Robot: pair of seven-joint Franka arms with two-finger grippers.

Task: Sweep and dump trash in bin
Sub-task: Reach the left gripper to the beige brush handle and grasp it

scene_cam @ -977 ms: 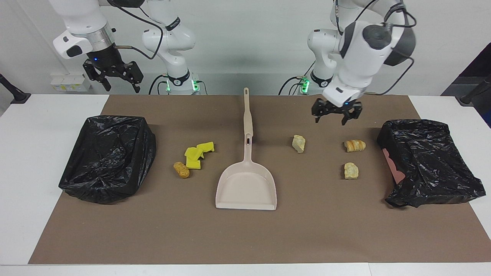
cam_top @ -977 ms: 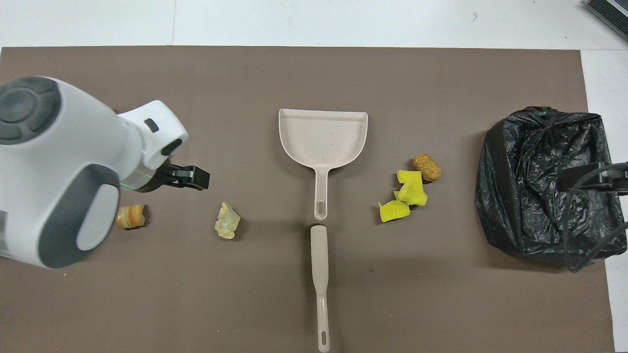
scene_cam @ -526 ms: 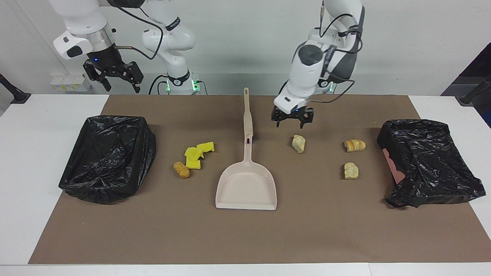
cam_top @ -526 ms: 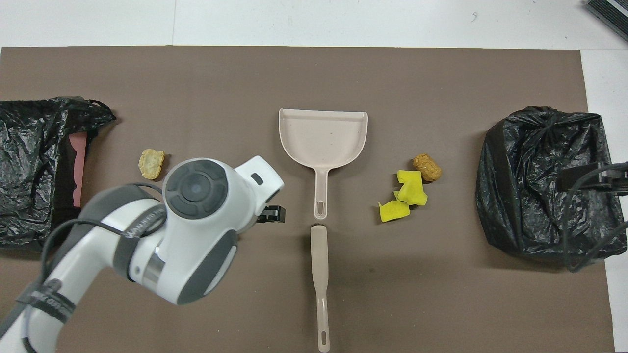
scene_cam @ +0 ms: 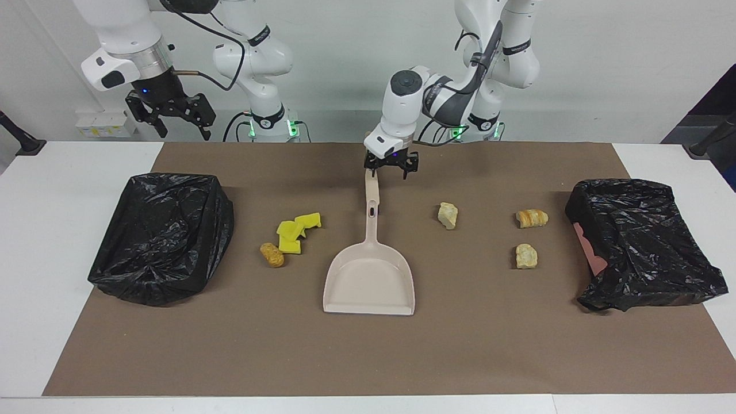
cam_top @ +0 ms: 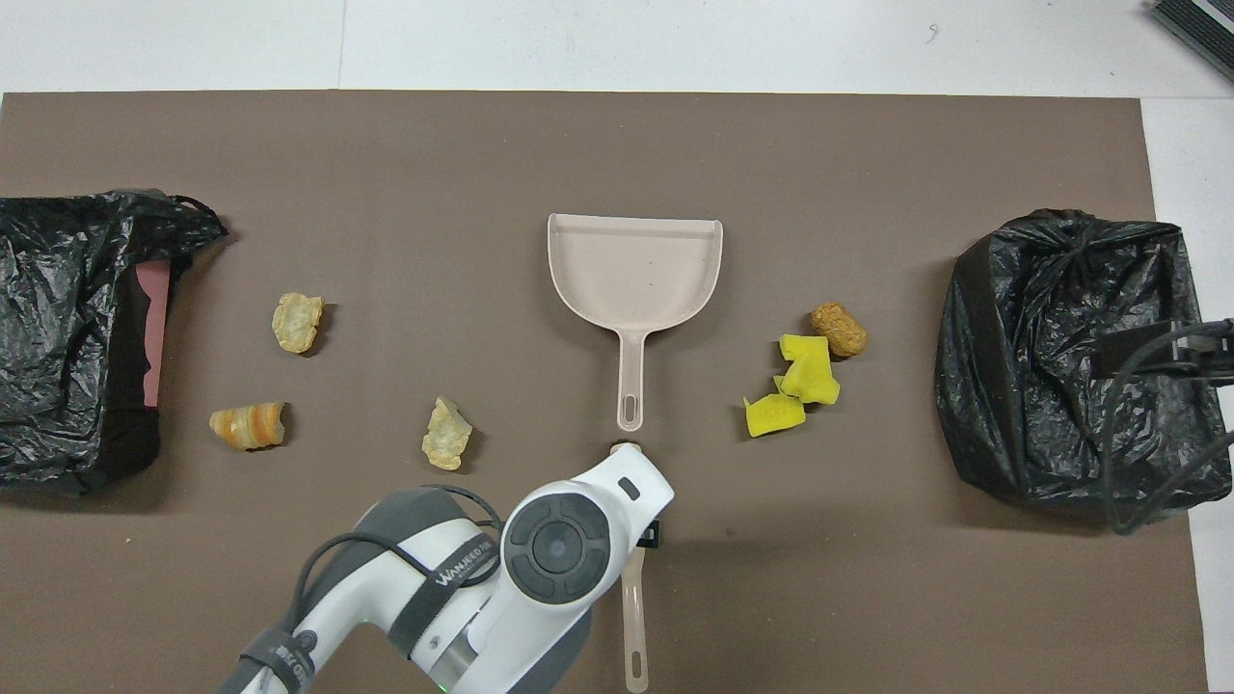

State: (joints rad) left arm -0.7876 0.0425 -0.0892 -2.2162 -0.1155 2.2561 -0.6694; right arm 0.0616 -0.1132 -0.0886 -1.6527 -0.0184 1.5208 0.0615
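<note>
The right gripper (scene_cam: 175, 118) waits open above a black bag. The left gripper (scene_cam: 391, 167), fingers open, hovers over the brush (scene_cam: 371, 190); grasping it looks next. Trash (scene_cam: 293, 233) lies either side of the dustpan (scene_cam: 370, 279). Overhead, the arm hides that gripper.

Left gripper (scene_cam: 391, 165) swung from over the tan lumps (scene_cam: 526, 237) to above the brush handle (scene_cam: 371, 172), jaws open.
</note>
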